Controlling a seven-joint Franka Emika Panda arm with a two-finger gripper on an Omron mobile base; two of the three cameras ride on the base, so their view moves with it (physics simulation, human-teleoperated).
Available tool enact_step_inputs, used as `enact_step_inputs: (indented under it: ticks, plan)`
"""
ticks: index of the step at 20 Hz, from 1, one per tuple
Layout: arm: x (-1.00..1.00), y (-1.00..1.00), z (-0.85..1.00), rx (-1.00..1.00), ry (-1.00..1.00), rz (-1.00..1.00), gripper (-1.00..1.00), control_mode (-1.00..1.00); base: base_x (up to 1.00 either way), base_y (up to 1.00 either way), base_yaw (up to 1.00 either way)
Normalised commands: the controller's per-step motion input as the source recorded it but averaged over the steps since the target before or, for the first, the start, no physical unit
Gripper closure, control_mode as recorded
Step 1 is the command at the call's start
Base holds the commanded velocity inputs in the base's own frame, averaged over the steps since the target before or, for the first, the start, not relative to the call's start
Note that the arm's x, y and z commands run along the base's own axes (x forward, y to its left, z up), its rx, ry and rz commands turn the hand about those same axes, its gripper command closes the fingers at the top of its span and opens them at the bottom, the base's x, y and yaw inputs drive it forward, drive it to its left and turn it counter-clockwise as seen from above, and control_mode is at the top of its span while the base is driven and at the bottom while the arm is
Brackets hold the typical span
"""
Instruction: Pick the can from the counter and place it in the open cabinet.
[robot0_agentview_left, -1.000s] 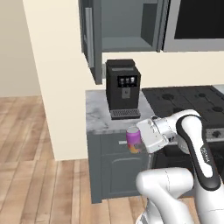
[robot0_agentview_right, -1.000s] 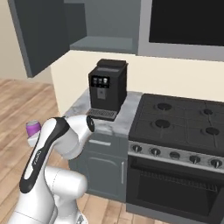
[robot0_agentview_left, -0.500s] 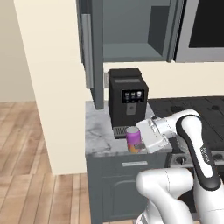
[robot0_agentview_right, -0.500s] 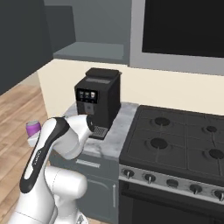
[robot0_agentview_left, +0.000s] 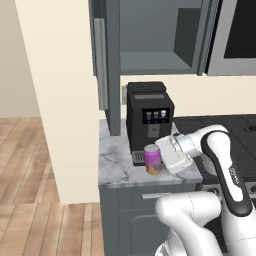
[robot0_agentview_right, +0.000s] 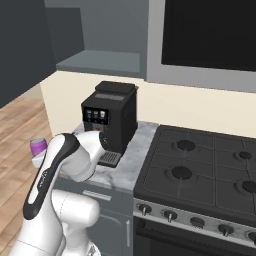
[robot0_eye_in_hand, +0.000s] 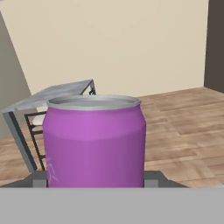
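My gripper (robot0_agentview_left: 161, 159) is shut on the can (robot0_agentview_left: 152, 159), a purple can with an orange lower band, held upright over the front of the small marble top. From the right base, the can (robot0_agentview_right: 38, 147) peeks out left of my elbow. In the hand view the can (robot0_eye_in_hand: 94, 140) stands close up between the dark fingertips (robot0_eye_in_hand: 152, 178). Behind it the counter (robot0_eye_in_hand: 57, 94), a grey slab on thin dark legs, stands far off on the wooden floor. The open cabinet (robot0_agentview_left: 150, 45) hangs above, its door (robot0_agentview_left: 102, 65) swung out to the left, its grey shelf (robot0_agentview_right: 100, 62) bare.
A black coffee machine (robot0_agentview_left: 148, 117) stands on the small marble top (robot0_agentview_left: 117, 167), right behind the can. A black stove (robot0_agentview_right: 200, 170) lies to the right under a dark microwave (robot0_agentview_right: 210, 32). A beige wall (robot0_agentview_left: 60, 100) bounds the left side.
The whole picture has shifted as the base drove closer: cabinet, coffee machine and stove now loom larger. The can stays held the same way in the gripper.
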Motion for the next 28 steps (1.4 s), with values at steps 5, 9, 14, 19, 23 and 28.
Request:
enact_step_inputs:
  ticks: [5, 9, 14, 19, 23, 28]
  plan:
    - [0.00, 0.00, 0.00, 0.00, 0.00, 0.00, 1.00, 1.00, 0.00, 0.00, 0.00]
    - [0.00, 0.00, 0.00, 0.00, 0.00, 0.00, 1.00, 1.00, 0.00, 0.00, 0.00]
    - [0.00, 0.00, 0.00, 0.00, 0.00, 0.00, 1.00, 1.00, 0.00, 0.00, 0.00]
    - [0.00, 0.00, 0.00, 0.00, 0.00, 0.00, 1.00, 1.00, 0.00, 0.00, 0.00]
    - [0.00, 0.00, 0.00, 0.00, 0.00, 0.00, 1.00, 1.00, 0.00, 0.00, 0.00]
    - [0.00, 0.00, 0.00, 0.00, 0.00, 0.00, 1.00, 1.00, 0.00, 0.00, 0.00]
